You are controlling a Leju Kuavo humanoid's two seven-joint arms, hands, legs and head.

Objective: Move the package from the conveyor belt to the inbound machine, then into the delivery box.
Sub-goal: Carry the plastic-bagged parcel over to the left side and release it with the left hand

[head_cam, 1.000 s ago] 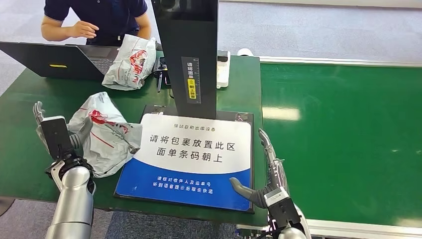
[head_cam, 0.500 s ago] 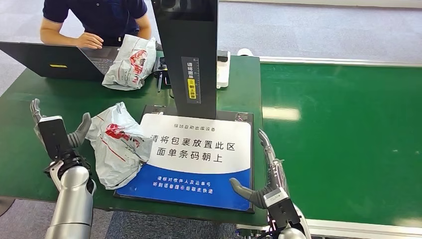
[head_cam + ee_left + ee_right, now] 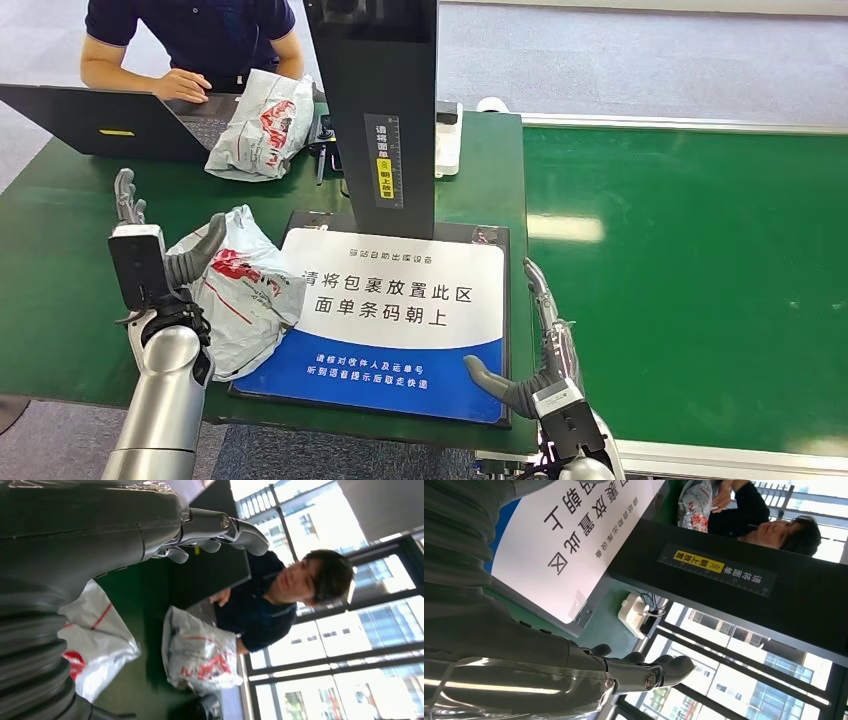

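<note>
A crumpled white plastic package with red print lies on the green table, its right part over the left edge of the inbound machine's white and blue plate. My left hand stands just left of it, fingers spread and raised, thumb against the bag's upper left edge, holding nothing. The left wrist view shows the same package beside my left hand. My right hand rests open at the plate's front right corner. In the right wrist view my right hand is seen near the plate.
The machine's black column rises behind the plate. A second package lies by a laptop, where a person sits. The green conveyor belt runs on the right. A white power strip sits behind the column.
My left hand has moved forward and to the right, and the package slid right onto the plate's left edge. The person's hand dropped to the laptop. My right hand barely shifted.
</note>
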